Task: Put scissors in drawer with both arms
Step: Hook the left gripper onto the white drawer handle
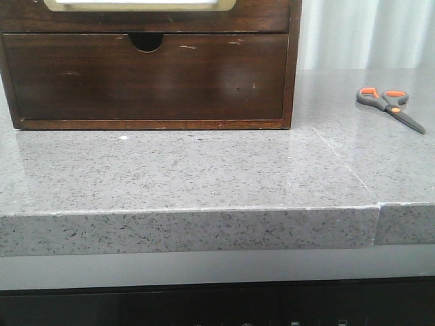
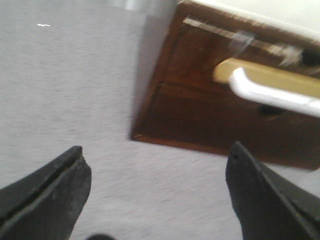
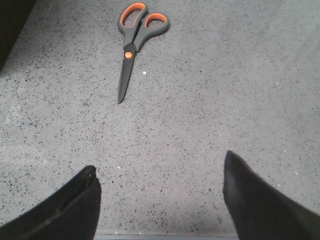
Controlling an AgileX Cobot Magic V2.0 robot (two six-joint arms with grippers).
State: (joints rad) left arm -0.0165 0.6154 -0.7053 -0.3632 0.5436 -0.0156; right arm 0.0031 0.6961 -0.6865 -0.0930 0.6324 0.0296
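We are holding both sets of jaws spread wide with nothing between them. The right gripper (image 3: 160, 200) is hanging over bare speckled stone, its two dark fingers well apart, and the scissors (image 3: 133, 46) are lying flat ahead of the jaws, clear of them, offset a little toward one finger. Their blades are closed and pointing back toward the jaws, while the orange-lined loops are lying on the far side. The left gripper (image 2: 157, 192) is also open and empty, and beyond its jaws we are seeing the corner of the dark wooden chest, with the drawer (image 2: 250, 75) shut and its white handle (image 2: 272, 92) standing out from the cream-rimmed panel, ahead and off toward one finger.

In our judgement neither step has begun: the scissors are untouched and the drawer is closed. To do this well, we are thinking the left jaws should line up across the handle bar before closing, then pull straight out so the chest does not slide on the countertop (image 1: 204, 176). The right jaws should centre over the pivot or the handle shanks, where the scissors are thickest, and descend squarely, since thin blades lying flat on stone are likely hard to pinch. From the front, the scissors (image 1: 389, 105) are resting well to the side of the chest.
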